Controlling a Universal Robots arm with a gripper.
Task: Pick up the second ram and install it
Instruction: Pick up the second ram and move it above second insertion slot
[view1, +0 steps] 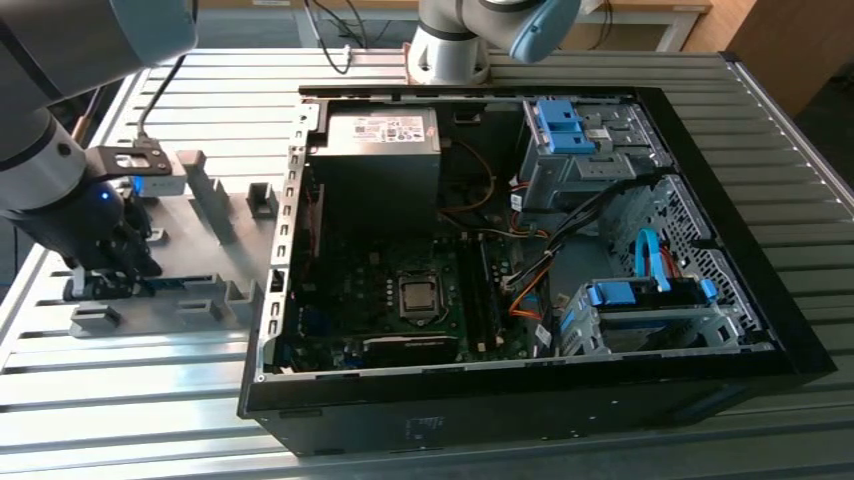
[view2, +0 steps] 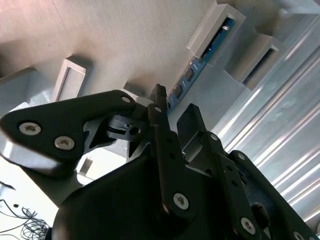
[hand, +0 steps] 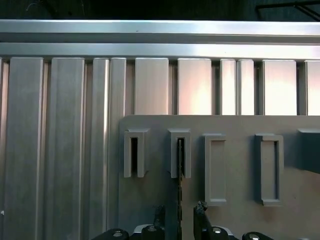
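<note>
The second ram (view1: 180, 283) is a thin blue-green stick standing on edge in the slots of the grey fixture plate (view1: 200, 225), at the exterior view's left. My gripper (view1: 118, 272) is down at the plate, over one end of the stick. In the second wrist view the ram (view2: 197, 62) runs from a grey slot block toward the gripper (view2: 175, 107). In the first wrist view the ram (hand: 179, 192) shows edge-on between the two black fingertips (hand: 200, 212) of the gripper (hand: 179, 214), with a gap on each side. The gripper is open.
An open black computer case (view1: 721, 250) lies at the middle of the ribbed metal table (view1: 160, 400), with the motherboard (view1: 400, 290), a power-supply box (view1: 378, 135) and blue drive-bay clips (view1: 561, 125) inside. Raised slot blocks (hand: 215, 167) stand on the fixture plate (hand: 240, 125).
</note>
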